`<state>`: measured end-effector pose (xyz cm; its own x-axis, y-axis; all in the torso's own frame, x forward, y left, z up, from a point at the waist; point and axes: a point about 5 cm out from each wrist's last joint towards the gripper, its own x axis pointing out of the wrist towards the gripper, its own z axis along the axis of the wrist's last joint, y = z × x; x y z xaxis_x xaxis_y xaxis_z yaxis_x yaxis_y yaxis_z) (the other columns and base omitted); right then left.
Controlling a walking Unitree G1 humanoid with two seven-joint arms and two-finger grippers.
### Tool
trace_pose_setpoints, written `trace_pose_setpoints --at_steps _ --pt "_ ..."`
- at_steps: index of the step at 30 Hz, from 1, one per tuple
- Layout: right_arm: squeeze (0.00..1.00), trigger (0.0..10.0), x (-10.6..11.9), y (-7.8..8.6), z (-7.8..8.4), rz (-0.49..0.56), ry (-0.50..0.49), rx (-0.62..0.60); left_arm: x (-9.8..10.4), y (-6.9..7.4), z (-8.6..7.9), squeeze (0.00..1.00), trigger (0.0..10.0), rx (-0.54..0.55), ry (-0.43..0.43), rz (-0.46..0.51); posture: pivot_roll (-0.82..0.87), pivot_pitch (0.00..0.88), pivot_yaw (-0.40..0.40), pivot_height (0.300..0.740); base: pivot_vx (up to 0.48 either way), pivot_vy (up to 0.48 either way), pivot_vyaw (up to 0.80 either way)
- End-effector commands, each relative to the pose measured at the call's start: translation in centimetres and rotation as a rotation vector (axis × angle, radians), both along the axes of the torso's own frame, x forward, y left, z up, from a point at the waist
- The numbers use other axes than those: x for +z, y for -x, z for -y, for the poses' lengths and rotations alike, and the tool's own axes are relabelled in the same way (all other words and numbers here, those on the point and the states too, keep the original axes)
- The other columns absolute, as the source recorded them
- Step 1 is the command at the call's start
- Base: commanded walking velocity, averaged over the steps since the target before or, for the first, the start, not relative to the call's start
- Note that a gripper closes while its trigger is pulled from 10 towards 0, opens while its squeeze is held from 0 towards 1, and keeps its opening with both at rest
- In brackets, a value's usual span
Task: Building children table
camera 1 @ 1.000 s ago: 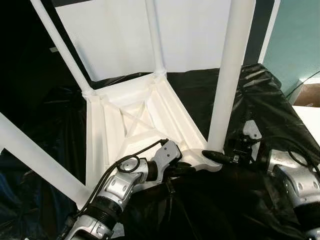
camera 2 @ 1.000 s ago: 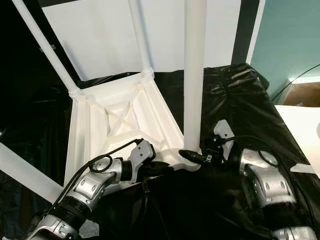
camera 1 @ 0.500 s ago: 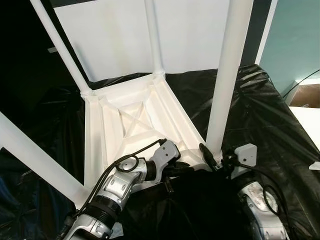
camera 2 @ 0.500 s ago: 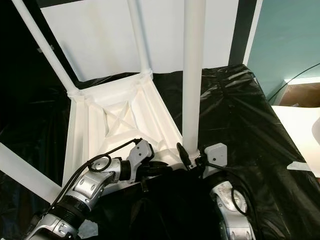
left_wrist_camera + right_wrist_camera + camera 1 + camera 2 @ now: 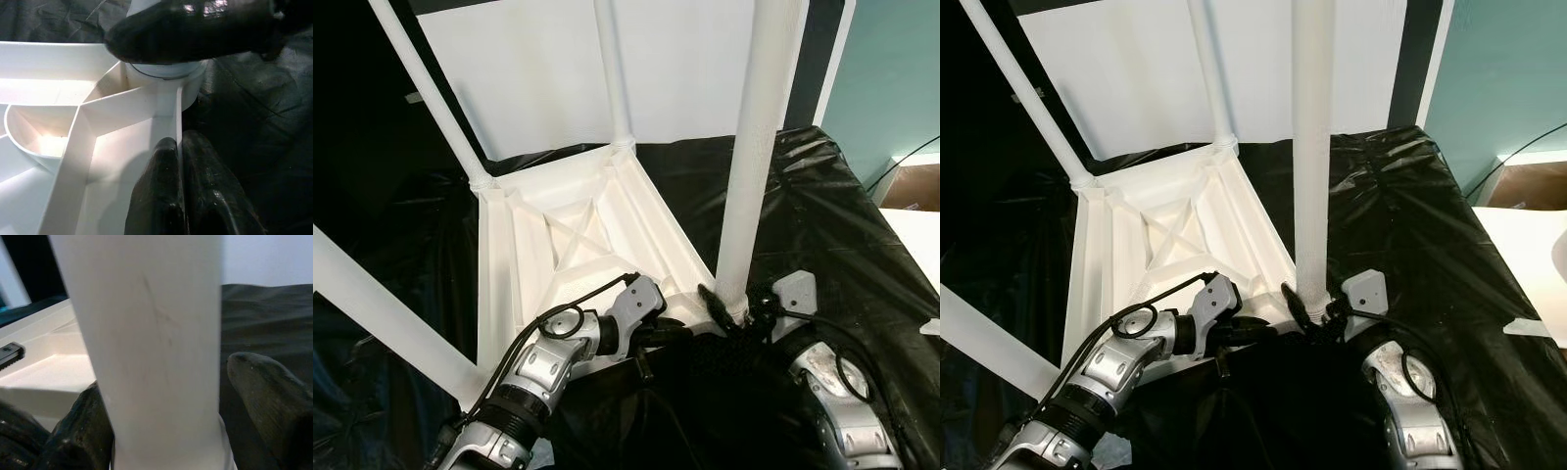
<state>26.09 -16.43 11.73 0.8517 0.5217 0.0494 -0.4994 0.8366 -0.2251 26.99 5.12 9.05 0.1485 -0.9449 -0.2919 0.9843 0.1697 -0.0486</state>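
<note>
Black plastic sheet [image 5: 822,196] carries the upturned white table [image 5: 568,245]. Left gripper [image 5: 183,191] pinches its rim near the leg [image 5: 1312,147]; right gripper [image 5: 1317,313] clasps the leg's base. Stiff, light, slippery plastic; best held low.

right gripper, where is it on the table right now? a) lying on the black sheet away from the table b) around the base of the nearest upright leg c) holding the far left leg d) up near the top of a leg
b: the right gripper has a black finger on each side of the nearest white leg, right where it meets the upturned table frame.
</note>
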Motion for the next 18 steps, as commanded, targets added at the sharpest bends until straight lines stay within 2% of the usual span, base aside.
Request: trace_pose_setpoints --at_steps 1,3,4,5,6,7,8,11,13,18 --pt "0.0 10.0 -0.3 -0.2 0.2 -0.044 -0.004 0.045 -3.2 1.9 -0.6 0.0 10.0 -0.01 -0.008 -0.154 -0.06 0.0 0.059 0.74 0.0 0.0 0.0" --pt "0.0 10.0 0.3 -0.3 -0.1 -0.066 0.009 0.173 -3.3 1.9 -0.6 0.0 10.0 -0.008 -0.01 -0.15 -0.06 0.0 0.058 0.74 0.0 0.0 0.0" --pt "0.0 10.0 0.3 -0.3 -0.1 -0.066 0.009 0.173 -3.3 1.9 -0.6 0.0 10.0 -0.008 -0.01 -0.15 -0.06 0.0 0.058 0.74 0.0 0.0 0.0" --pt "0.0 10.0 0.4 -0.3 -0.2 -0.074 0.024 0.222 -3.3 1.9 -0.5 0.0 10.0 -0.008 -0.01 -0.149 -0.06 0.0 0.058 0.74 0.0 0.0 0.0" --pt "0.0 0.5 0.5 -0.2 -0.3 -0.077 0.047 0.276 -3.3 1.8 -0.5 0.0 10.0 -0.009 -0.012 -0.146 -0.06 0.0 0.057 0.74 0.0 0.0 0.0" --pt "0.0 0.5 0.5 -0.2 -0.3 -0.077 0.047 0.276 -3.3 1.8 -0.5 0.0 10.0 -0.009 -0.012 -0.146 -0.06 0.0 0.057 0.74 0.0 0.0 0.0" --pt "0.0 0.0 0.8 -0.1 -0.4 -0.087 0.073 0.353 -3.2 1.7 -0.5 0.0 10.0 -0.01 -0.014 -0.141 -0.06 0.0 0.057 0.74 0.0 0.0 0.0" --pt "0.0 0.0 0.9 -0.1 -0.4 -0.093 0.079 0.381 -3.2 1.7 -0.5 0.0 10.0 -0.009 -0.015 -0.14 -0.06 0.0 0.057 0.74 0.0 0.0 0.0" --pt "0.0 0.0 0.7 0.3 -0.4 -0.143 0.11 0.447 -3.2 1.7 -0.6 0.0 10.0 -0.009 -0.017 -0.14 -0.06 0.0 0.058 0.74 0.0 0.0 0.0" --pt "0.0 0.0 0.3 0.8 -0.3 -0.198 0.12 0.475 -3.2 1.7 -0.6 0.0 10.0 -0.01 -0.018 -0.142 -0.06 0.0 0.059 0.74 0.0 0.0 0.0"
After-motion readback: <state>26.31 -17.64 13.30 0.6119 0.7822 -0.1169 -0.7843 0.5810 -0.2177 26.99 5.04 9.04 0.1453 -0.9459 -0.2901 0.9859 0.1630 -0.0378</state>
